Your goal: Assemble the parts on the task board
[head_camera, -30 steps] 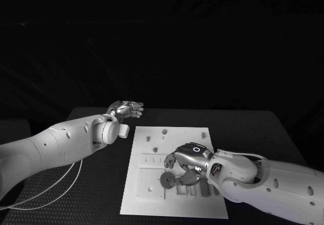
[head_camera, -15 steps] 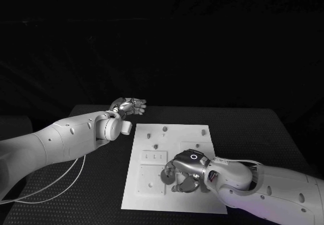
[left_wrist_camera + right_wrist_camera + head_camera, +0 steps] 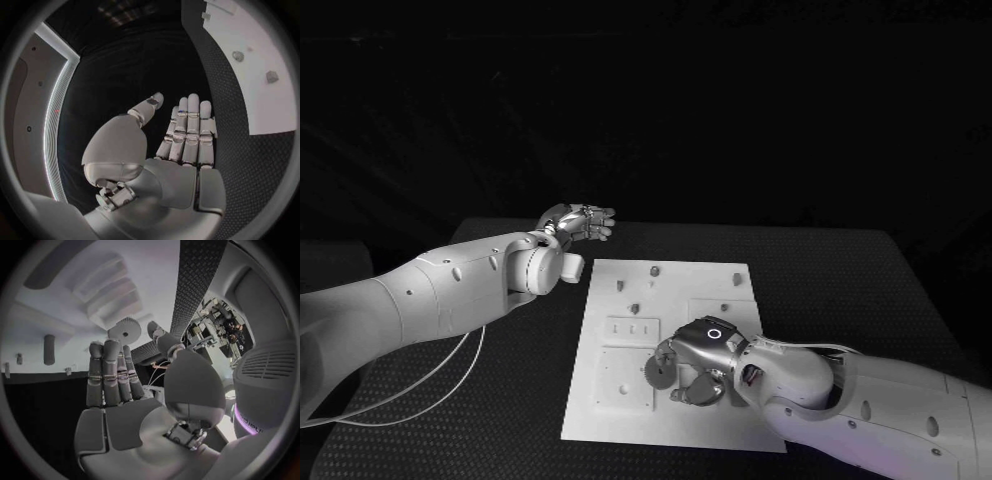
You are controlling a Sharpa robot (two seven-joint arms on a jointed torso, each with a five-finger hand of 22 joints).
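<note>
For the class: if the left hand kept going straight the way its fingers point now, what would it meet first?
Probably nothing: the left hand hovers open beyond the task board's far left corner, fingers aimed over bare black table. The way looks free, though depth is unclear.

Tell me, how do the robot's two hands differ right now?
The left hand is beyond the board's far left corner, over the black table; the right hand is over the board. The left hand holds nothing, its fingers straight; the right hand has a toothed gear at its fingertips. Both are silver, on white arms.
</note>
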